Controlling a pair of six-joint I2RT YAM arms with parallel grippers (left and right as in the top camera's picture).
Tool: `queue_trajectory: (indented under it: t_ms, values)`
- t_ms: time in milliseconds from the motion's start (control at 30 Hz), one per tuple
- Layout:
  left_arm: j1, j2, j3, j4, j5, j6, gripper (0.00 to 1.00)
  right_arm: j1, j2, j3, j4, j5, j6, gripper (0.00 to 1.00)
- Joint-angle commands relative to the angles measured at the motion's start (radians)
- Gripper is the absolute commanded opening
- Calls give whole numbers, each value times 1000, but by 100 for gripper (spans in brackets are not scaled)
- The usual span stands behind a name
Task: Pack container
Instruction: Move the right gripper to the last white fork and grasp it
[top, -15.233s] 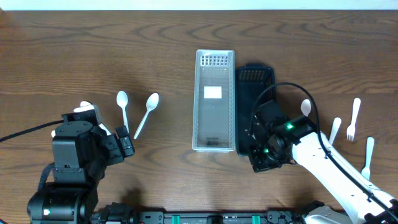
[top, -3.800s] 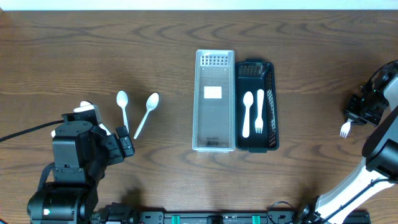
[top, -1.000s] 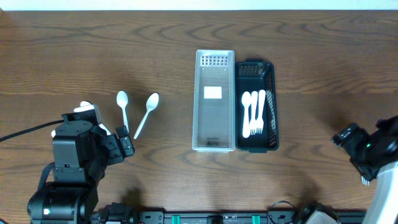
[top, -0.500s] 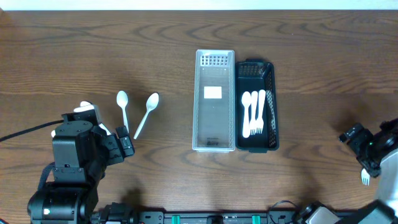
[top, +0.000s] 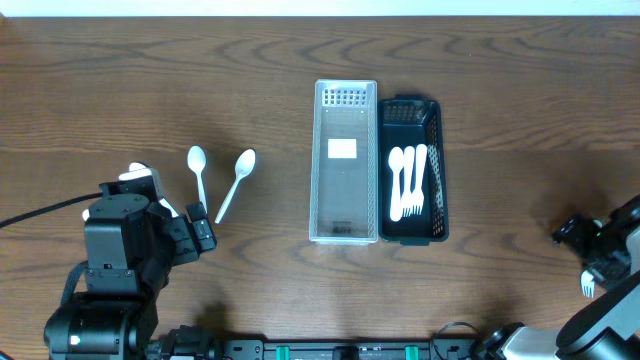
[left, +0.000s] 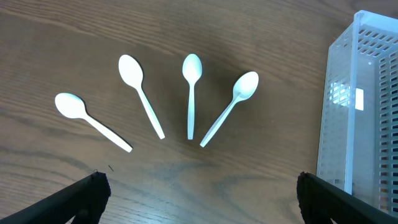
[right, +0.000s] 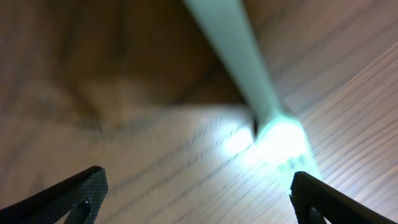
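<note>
Nearest, the right end effector (right: 199, 193) is hovering low over the worktop (top: 500, 80), its jaws standing wide and grasping nothing; a white plastic fork (right: 249, 93) is lying flat on the wood close beneath it, blurred in the wrist view, at the far right edge and well apart from the containers; by its look it is going to be very light, thin and somewhat bendy, and, being smooth and flat, it is likely to skid, so pinching across the handle near its middle, fingers down against the wood, seems the safest hold; the left end effector (left: 199, 193) is likewise hanging released above four white spoons (left: 191, 93), equally light; farther off, the black container (top: 436, 150) is holding a few white pieces (top: 406, 185), set right against the empty clear container (top: 318, 160) on its left.
</note>
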Motion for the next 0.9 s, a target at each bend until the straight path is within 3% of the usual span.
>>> queue_trajectory:
  t_ms: [0, 533, 867]
  values:
    - [2, 7, 10, -3, -5, -10, 98, -12, 5, 63, 0, 65, -36, 98]
    - [2, 24, 10, -3, -5, -10, 98, -18, 132, 71, 50, 127, -85, 98]
    - [2, 24, 10, -3, -5, -10, 98, -18, 205, 71, 88, 48, -122, 97]
